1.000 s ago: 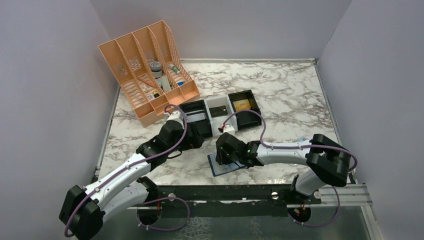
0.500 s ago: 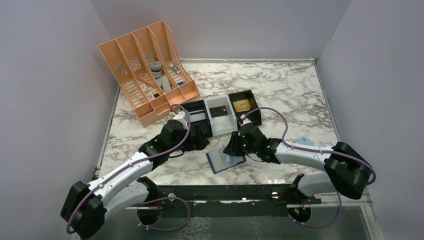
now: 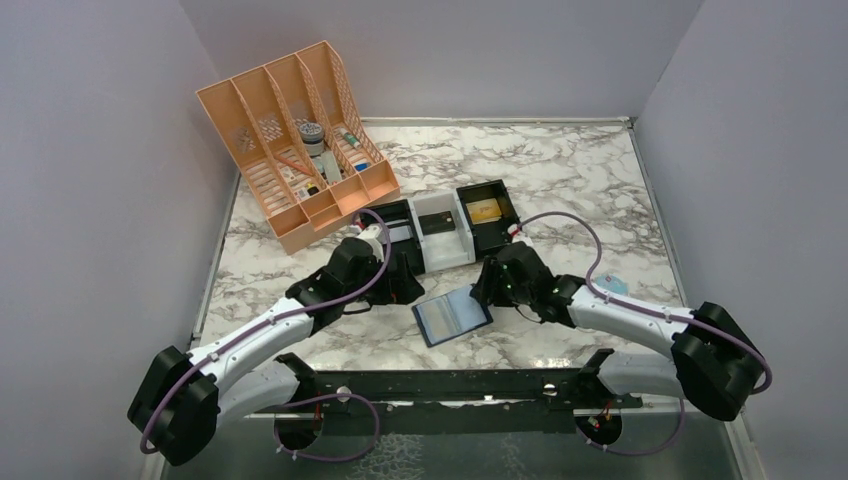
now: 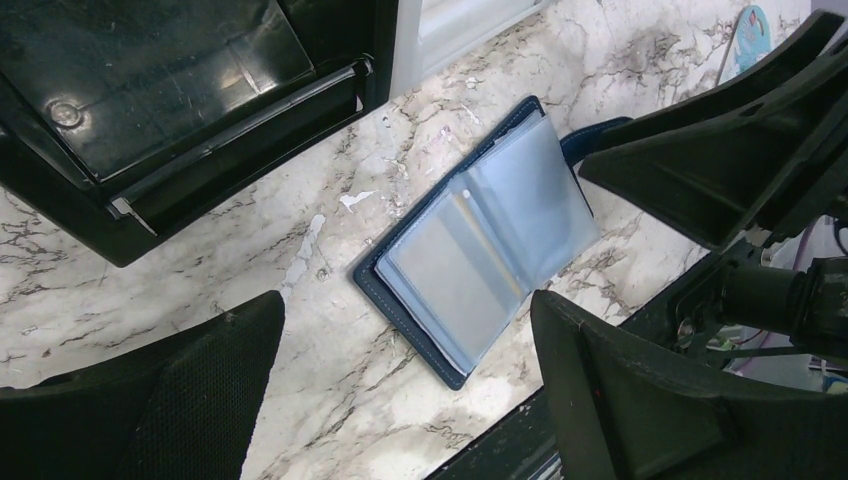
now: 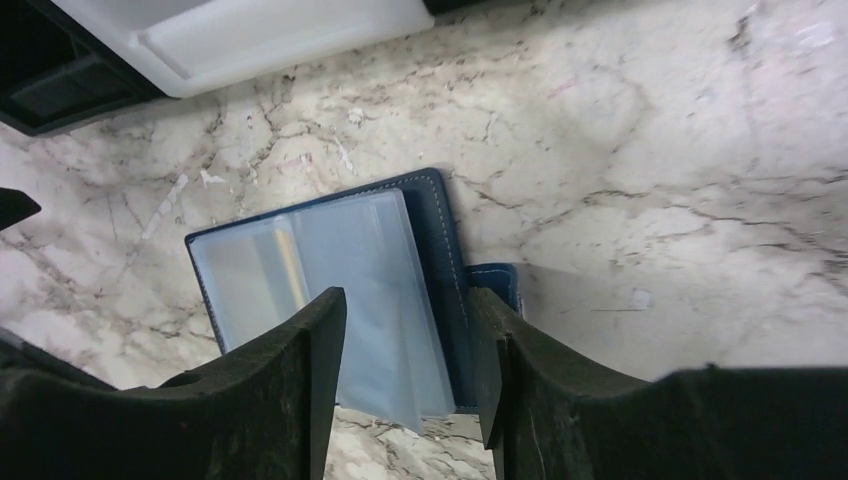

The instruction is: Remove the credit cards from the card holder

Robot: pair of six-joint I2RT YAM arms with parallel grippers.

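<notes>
As right hand withdraws, card holder lies uncovered.

On the white-grey marbled bench: orange file rack far left, black tray, white tray and second black tray touching in a row mid-bench, open navy card holder lying flat nearer the front edge.

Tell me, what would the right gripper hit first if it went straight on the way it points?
Probably the open card holder, lying flat just beyond the right gripper; how far is unclear.
</notes>
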